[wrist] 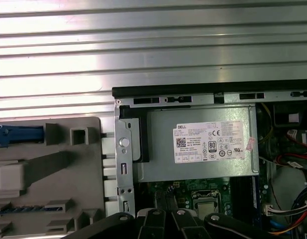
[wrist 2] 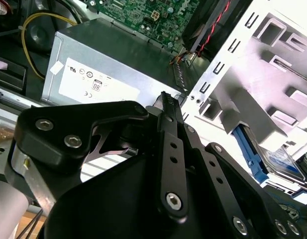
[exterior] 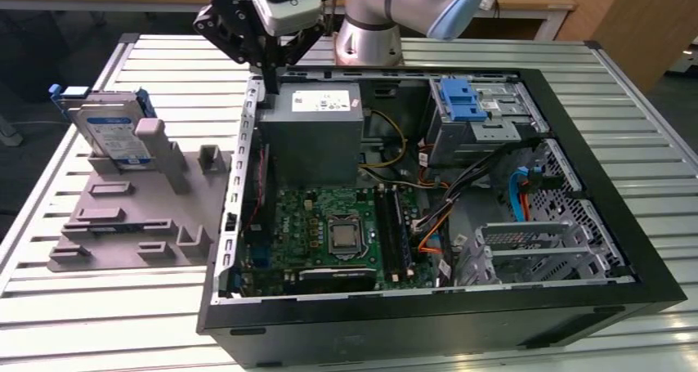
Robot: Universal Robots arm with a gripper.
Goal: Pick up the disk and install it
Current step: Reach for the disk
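The disk stands upright in a slot of the grey holder on the exterior view's left, its white-and-blue label facing the camera and blue rails on its edges. A corner of the disk shows in the second wrist view, and its blue rail in the first wrist view. My gripper hangs over the case's back corner by the grey power supply box, to the right of the disk and apart from it. Its fingers are pressed together, shut on nothing.
The open black computer case lies on a slatted metal table. Inside are a green motherboard, cables, a drive cage with a blue latch and a metal bay. The case wall lies between gripper and holder.
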